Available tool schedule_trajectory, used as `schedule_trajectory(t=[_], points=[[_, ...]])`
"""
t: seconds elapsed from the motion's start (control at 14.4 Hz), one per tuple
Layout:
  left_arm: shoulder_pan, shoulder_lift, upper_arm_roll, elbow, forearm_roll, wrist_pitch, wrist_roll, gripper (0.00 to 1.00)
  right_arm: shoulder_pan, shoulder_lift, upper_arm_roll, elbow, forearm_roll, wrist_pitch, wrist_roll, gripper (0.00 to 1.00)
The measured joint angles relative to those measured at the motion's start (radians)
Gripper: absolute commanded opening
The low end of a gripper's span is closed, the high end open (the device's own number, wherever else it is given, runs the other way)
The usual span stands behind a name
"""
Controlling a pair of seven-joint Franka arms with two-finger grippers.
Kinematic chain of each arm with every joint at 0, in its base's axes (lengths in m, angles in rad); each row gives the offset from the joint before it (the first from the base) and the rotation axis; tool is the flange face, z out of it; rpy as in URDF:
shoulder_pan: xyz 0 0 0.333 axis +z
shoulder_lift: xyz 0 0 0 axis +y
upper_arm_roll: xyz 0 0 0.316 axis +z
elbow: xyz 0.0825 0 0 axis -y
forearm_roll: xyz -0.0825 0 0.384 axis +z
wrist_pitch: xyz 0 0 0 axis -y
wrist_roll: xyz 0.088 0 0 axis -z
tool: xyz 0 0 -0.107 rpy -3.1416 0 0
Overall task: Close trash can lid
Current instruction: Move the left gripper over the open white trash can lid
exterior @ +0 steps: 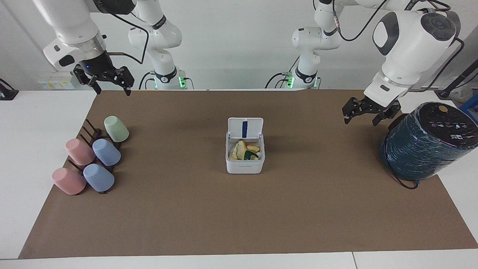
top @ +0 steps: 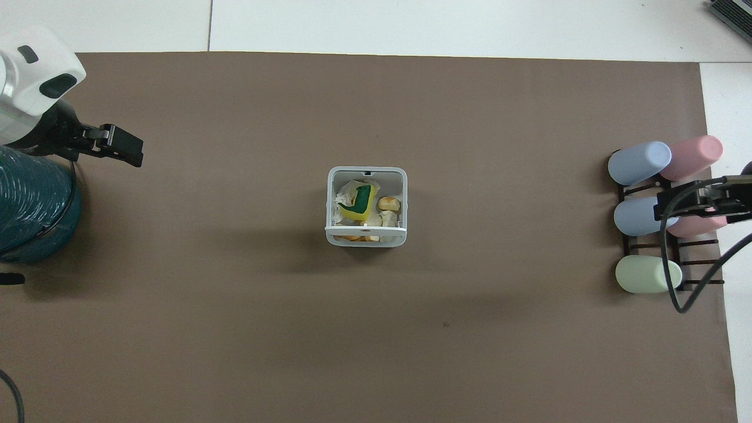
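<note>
Facing view shows both arms raised and waiting: the left gripper point(exterior: 367, 111) spread and empty by the teal cylinder point(exterior: 425, 144), the right gripper point(exterior: 108, 79) likewise over the mat's point(exterior: 239, 216) edge. Farther out at mid-mat, the trash can point(exterior: 244, 164) stands with its lid point(exterior: 245, 127) upright. Closing has not begun; next comes pushing the lid forward and down.

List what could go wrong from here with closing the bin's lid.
1. The lid stands upright at the trash can's robot-side edge; a push from the wrong direction would slide or tip the light can rather than swing the lid shut.
2. Scraps piled inside may stop the lid seating.
3. The left tool hangs beside the teal cylinder and might clip it.
</note>
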Motion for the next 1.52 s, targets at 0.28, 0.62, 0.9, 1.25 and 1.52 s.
schedule_trajectory(t=[0.28,0.62,0.9,1.25,1.52], points=[[0.0,0.0,0.0,0.0,0.0,0.001,0.0,1.0,0.0,0.0,0.0,0.0,0.0,0.0,0.0,1.0],[0.0,0.0,-0.004,-0.001,0.0,0.007,0.0,1.0,0.0,0.0,0.0,0.0,0.0,0.0,0.0,1.0],[-0.034,-0.032,-0.026,-0.087,-0.001,0.062,-0.005,0.96,0.0,0.0,0.0,0.0,0.0,0.0,0.0,1.0],[-0.18,-0.117,-0.033,-0.264,-0.003,0.13,-0.17,0.4,0.0,0.0,0.0,0.0,0.0,0.0,0.0,1.0],[-0.324,-0.162,-0.035,-0.343,-0.009,0.136,-0.346,0.3,0.0,0.0,0.0,0.0,0.0,0.0,0.0,1.0]])
